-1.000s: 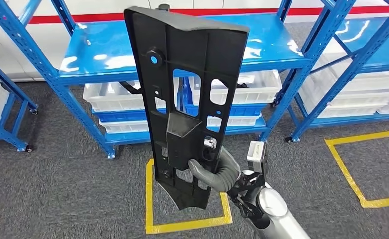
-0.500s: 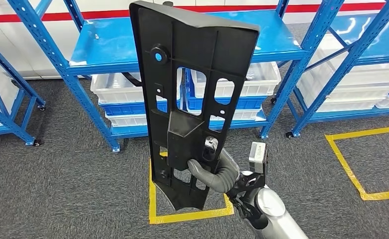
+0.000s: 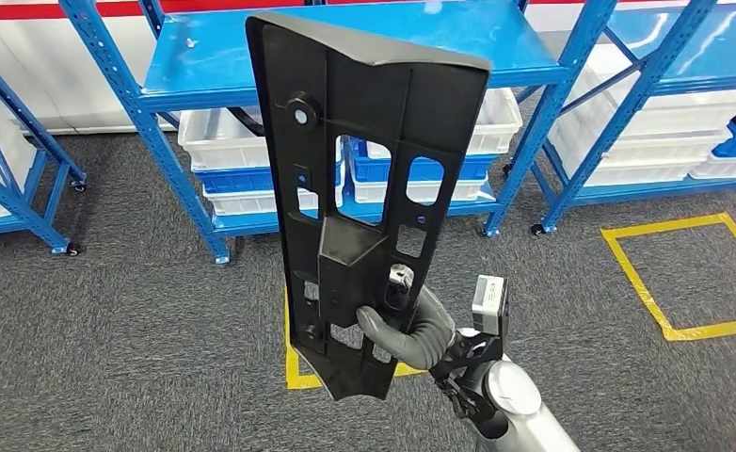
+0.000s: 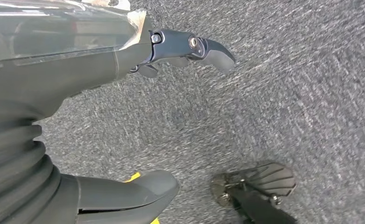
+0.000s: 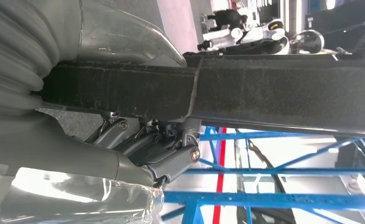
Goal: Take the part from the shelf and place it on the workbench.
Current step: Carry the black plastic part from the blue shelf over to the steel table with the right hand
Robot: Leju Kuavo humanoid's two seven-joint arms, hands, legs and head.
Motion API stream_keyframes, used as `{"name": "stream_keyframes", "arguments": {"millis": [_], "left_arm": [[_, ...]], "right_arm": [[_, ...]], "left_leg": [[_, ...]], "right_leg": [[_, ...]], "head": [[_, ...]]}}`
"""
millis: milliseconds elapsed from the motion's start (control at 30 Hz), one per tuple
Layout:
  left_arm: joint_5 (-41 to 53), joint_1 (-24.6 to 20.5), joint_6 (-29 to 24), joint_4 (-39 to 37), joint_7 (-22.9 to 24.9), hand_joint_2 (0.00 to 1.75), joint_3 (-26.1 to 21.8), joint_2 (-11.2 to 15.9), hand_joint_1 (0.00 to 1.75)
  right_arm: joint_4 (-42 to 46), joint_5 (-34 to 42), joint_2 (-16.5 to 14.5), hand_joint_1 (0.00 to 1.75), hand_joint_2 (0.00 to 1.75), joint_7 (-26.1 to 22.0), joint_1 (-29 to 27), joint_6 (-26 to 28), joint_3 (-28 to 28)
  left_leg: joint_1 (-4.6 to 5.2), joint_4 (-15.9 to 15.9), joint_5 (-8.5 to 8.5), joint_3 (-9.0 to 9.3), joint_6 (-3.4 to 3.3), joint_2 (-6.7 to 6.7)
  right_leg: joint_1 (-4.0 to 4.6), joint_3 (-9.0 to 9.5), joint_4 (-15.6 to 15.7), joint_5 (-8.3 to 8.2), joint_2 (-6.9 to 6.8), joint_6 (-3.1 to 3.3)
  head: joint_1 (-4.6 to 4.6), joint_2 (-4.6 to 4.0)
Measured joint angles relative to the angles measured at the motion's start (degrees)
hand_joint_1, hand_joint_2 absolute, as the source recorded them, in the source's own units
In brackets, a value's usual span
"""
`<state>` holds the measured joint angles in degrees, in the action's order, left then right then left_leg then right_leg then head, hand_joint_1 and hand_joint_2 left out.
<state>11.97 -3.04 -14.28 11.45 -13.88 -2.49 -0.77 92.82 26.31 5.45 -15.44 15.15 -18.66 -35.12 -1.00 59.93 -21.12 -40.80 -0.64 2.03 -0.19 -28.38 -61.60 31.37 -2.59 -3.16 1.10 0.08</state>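
Shelf (image 3: 345,56) no nearer than before; part (image 3: 364,188) upright in right hand (image 3: 411,330)

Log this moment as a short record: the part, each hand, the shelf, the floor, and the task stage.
part: long black plastic panel with cut-outs, held upright, off the shelf
right hand: right hand grips the panel near its lower end
left hand: left hand holds nothing, fingers apart, above grey carpet
shelf: blue metal shelving beyond the panel, white bins on its lower level
floor: grey carpet, yellow tape squares
task stage: part in hand; workbench not seen
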Motion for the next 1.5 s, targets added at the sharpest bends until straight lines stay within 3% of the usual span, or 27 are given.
{"name": "stream_keyframes", "arguments": {"millis": [33, 67, 133, 200, 267, 300, 333, 367, 400, 467, 533, 600, 667, 767, 833, 867, 933, 967, 1033, 1133, 1200, 1267, 1333, 1367, 1400, 1467, 1500], "left_arm": [[-0.01, 0.06, 0.0, 0.0, 0.01, 1.75, 0.0, -0.02, 0.0], [-0.01, 0.09, -0.01, 0.0, 0.02, 1.75, 0.0, -0.03, 0.0], [-0.02, 0.08, -0.01, 0.0, 0.03, 1.75, 0.0, -0.02, 0.0], [-0.03, 0.13, 0.02, 0.0, 0.03, 1.75, 0.01, -0.07, 0.0], [-0.03, 0.22, 0.07, 0.0, 0.03, 1.75, 0.01, -0.05, 0.0], [-0.04, 0.23, 0.07, 0.0, 0.03, 1.75, 0.01, -0.01, 0.0], [-0.04, 0.23, 0.07, 0.0, 0.03, 1.75, 0.0, 0.04, 0.0], [-0.04, 0.24, 0.07, 0.0, 0.03, 1.75, 0.0, 0.05, 0.0], [-0.04, 0.24, 0.06, 0.0, 0.03, 1.75, 0.0, 0.05, 0.0], [-0.04, 0.26, 0.05, -0.01, 0.03, 1.75, 0.01, 0.15, 0.0], [-0.04, 0.34, 0.05, -0.02, 0.03, 1.75, 0.01, 0.25, 0.0], [-0.07, 0.36, 0.05, -0.02, 0.05, 1.75, 0.0, 0.2, 0.0], [-0.11, 0.31, 0.03, -0.02, 0.07, 1.75, 0.0, 0.14, 0.0], [-0.21, 0.45, -0.04, -0.03, 0.02, 1.75, -0.01, 0.14, 0.0], [-0.29, 0.59, -0.03, -0.04, 0.0, 1.75, -0.01, 0.13, 0.0], [-0.32, 0.6, -0.03, -0.04, -0.01, 1.75, -0.01, 0.11, 0.0], [-0.32, 0.56, -0.04, -0.04, -0.05, 1.75, -0.01, 0.09, 0.0], [-0.32, 0.54, -0.06, -0.04, -0.08, 1.75, -0.01, 0.13, 0.0], [-0.32, 0.53, -0.09, -0.04, -0.21, 1.75, -0.01, 0.24, 0.0], [-0.31, 0.46, -0.11, -0.03, -0.42, 1.75, 0.0, 0.19, 0.0], [-0.3, 0.41, -0.11, -0.03, -0.5, 1.75, 0.01, 0.11, 0.0], [-0.3, 0.56, -0.1, -0.04, -0.54, 1.75, 0.02, 0.14, 0.0], [-0.3, 0.81, -0.1, -0.05, -0.57, 1.75, 0.01, 0.21, 0.0], [-0.3, 0.89, -0.1, -0.05, -0.61, 1.75, 0.0, 0.24, 0.0], [-0.3, 0.93, -0.1, -0.05, -0.64, 1.75, 0.0, 0.23, 0.0], [-0.28, 0.92, -0.1, -0.05, -0.67, 1.75, 0.01, 0.29, 0.0], [-0.28, 0.92, -0.1, -0.05, -0.68, 1.75, 0.01, 0.32, 0.0]], "right_arm": [[0.01, -0.01, -0.05, 1.75, 1.75, -0.01, 0.07, 0.0, 0.0], [0.01, -0.03, -0.1, 1.75, 1.75, -0.02, 0.06, -0.01, 0.0], [0.01, -0.03, -0.12, 1.75, 1.75, -0.02, -0.11, -0.01, 0.02], [0.01, -0.03, -0.17, 1.75, 1.75, -0.01, -0.23, 0.0, 0.0], [0.0, -0.02, -0.23, 1.75, 1.75, -0.01, -0.32, 0.01, -0.03], [-0.01, -0.03, -0.25, 1.75, 1.75, -0.01, -0.41, 0.0, -0.04], [-0.01, -0.03, -0.25, 1.75, 1.75, 0.0, -0.52, 0.01, -0.04], [-0.02, -0.04, -0.25, 1.75, 1.75, 0.01, -0.62, 0.01, -0.04], [-0.02, -0.04, -0.25, 1.75, 1.75, 0.01, -0.68, 0.0, -0.04], [-0.02, -0.04, -0.26, 1.75, 1.75, 0.01, -0.66, 0.0, -0.03], [-0.01, -0.03, -0.28, 1.75, 1.75, 0.0, -0.62, 0.0, -0.03], [0.0, -0.03, -0.27, 1.75, 1.75, -0.01, -0.63, 0.0, -0.02], [0.01, -0.03, -0.22, 1.75, 1.75, -0.01, -0.63, 0.0, 0.02], [-0.01, -0.04, -0.17, 1.75, 1.75, -0.01, -0.75, 0.0, 0.03], [-0.02, -0.05, -0.09, 1.75, 1.75, 0.01, -1.08, 0.0, 0.03], [-0.02, -0.05, -0.04, 1.75, 1.75, 0.01, -1.19, 0.0, 0.04], [-0.01, -0.06, 0.03, 1.75, 1.75, 0.01, -1.27, 0.01, 0.09], [0.01, -0.07, 0.03, 1.75, 1.75, 0.01, -1.25, 0.04, 0.12], [0.03, -0.08, 0.05, 1.75, 1.75, -0.01, -1.27, 0.14, 0.22], [0.19, -0.14, 0.14, 1.75, 1.75, -0.03, -1.47, 0.38, 0.43], [0.46, -0.23, 0.14, 1.75, 1.75, -0.07, -1.57, 0.65, 0.5], [0.58, -0.36, 0.09, 1.75, 1.75, -0.09, -1.67, 0.81, 0.52], [0.58, -0.45, 0.06, 1.75, 1.75, -0.09, -1.92, 0.83, 0.51], [0.58, -0.48, 0.07, 1.75, 1.75, -0.08, -2.05, 0.83, 0.51], [0.58, -0.48, 0.06, 1.75, 1.75, -0.08, -2.14, 0.83, 0.51], [0.61, -0.47, 0.04, 1.75, 1.75, -0.08, -2.18, 0.82, 0.51], [0.63, -0.47, 0.03, 1.75, 1.75, -0.08, -2.16, 0.83, 0.51]], "left_leg": [[0.02, -0.16, 0.51, 0.06, 0.36, 0.51], [-0.03, -0.43, 1.02, 0.2, 0.76, 1.09], [-0.39, -0.44, 0.78, 0.21, 1.47, 1.22], [-0.63, 3.2, -3.45, -0.94, 2.01, -0.41], [-0.63, 10.69, -8.94, -3.01, 2.32, -1.87], [-0.63, 13.82, -10.25, -3.62, 2.42, -2.12], [-0.64, 15.14, -10.38, -3.29, 2.44, -2.2], [-0.64, 14.09, -9.55, -1.75, 2.37, -2.26], [-0.65, 10.88, -8.23, 0.91, 2.2, -2.55], [-0.7, 2.99, -6.8, 6.64, 1.59, -4.35], [-0.53, -0.68, -6.86, 9.02, 1.04, -5.53], [-0.37, -1.35, -6.51, 9.01, 0.48, -4.57], [-0.58, -2.19, -5.86, 8.95, -0.39, -3.19], [-0.72, -2.64, -5.23, 8.45, -0.93, -1.03], [-0.76, -2.62, -5.03, 8.12, -0.75, 0.42], [-0.85, -2.6, -4.95, 8.04, -0.62, 1.11], [-1.0, -2.5, -4.85, 8.05, -0.17, 2.31], [-0.95, -2.38, -4.88, 8.04, 0.2, 2.82], [-0.69, -2.24, -4.79, 8.03, 1.05, 3.67], [-0.93, -2.39, -4.77, 8.14, 2.12, 4.51], [-1.23, 0.54, -7.23, 6.95, 2.42, 2.19], [-1.18, 7.99, -11.48, 3.78, 2.24, -0.95], [-1.03, 13.81, -13.45, 1.17, 1.95, -2.04], [-0.99, 13.82, -12.79, 1.18, 1.73, -2.2], [-0.96, 11.52, -11.12, 2.31, 1.44, -2.49], [-0.98, 4.08, -7.57, 5.99, 0.71, -4.73], [-0.98, 1.09, -6.63, 7.43, 0.52, -5.93]], "right_leg": [[0.34, 1.55, 2.76, 1.14, -0.18, 0.7], [0.56, 1.95, 4.06, 1.45, 0.16, 1.3], [0.05, 1.18, 4.07, 0.4, 1.02, 2.47], [-0.39, 0.3, 4.18, -0.83, 1.68, 3.67], [-0.17, -0.72, 4.09, -1.95, 2.43, 4.28], [-0.05, -1.24, 4.03, -2.48, 2.9, 4.27], [0.05, -1.72, 3.96, -2.94, 3.42, 4.18], [0.11, -2.19, 3.89, -3.3, 3.97, 4.02], [0.13, -2.52, 3.8, -3.56, 4.56, 3.83], [0.17, -3.02, 3.6, -3.89, 5.56, 3.39], [0.16, -3.4, 3.5, -4.28, 6.4, 2.75], [0.21, -3.92, 3.52, -4.74, 7.32, 1.96], [0.37, -5.27, 1.93, -3.99, 6.51, 1.55], [0.05, -9.96, -7.79, 0.51, 3.8, 1.59], [-0.51, -11.79, -12.4, 2.02, 3.25, 0.9], [-0.83, -10.99, -11.37, 1.41, 3.01, 0.23], [-1.4, -6.58, -3.72, -1.33, 1.32, -1.22], [-1.39, -4.45, 0.13, -2.5, 0.12, -1.55], [-1.11, -2.74, 3.88, -3.58, -1.11, -0.95], [-0.99, -3.46, 3.84, -4.09, 0.65, 0.85], [-1.29, -3.49, 3.99, -4.61, 1.81, 1.91], [-1.11, -3.8, 3.99, -4.97, 2.99, 2.74], [-0.63, -3.98, 3.95, -5.16, 4.41, 3.14], [-0.42, -4.01, 3.9, -5.21, 5.18, 3.22], [-0.28, -4.01, 3.83, -5.24, 5.98, 3.26], [-0.04, -4.1, 3.6, -5.28, 7.47, 3.23], [0.04, -4.29, 3.44, -5.31, 8.16, 3.09]], "head": [[0.06, 0.01], [0.13, 0.0], [0.21, 0.0], [0.28, 0.0], [0.34, 0.0], [0.34, 0.01], [0.34, 0.01], [0.36, 0.01], [0.37, 0.01], [0.3, 0.01], [0.25, 0.01], [0.27, 0.01], [0.02, 0.01], [-0.59, 0.01], [-0.66, 0.0], [-0.7, 0.0], [-0.74, 0.01], [-0.82, 0.01], [-0.85, 0.01], [-0.73, 0.0], [-0.53, 0.01], [-0.28, 0.01], [-0.2, 0.01], [-0.21, 0.01], [-0.21, 0.01], [-0.23, 0.0], [-0.28, 0.0]]}}
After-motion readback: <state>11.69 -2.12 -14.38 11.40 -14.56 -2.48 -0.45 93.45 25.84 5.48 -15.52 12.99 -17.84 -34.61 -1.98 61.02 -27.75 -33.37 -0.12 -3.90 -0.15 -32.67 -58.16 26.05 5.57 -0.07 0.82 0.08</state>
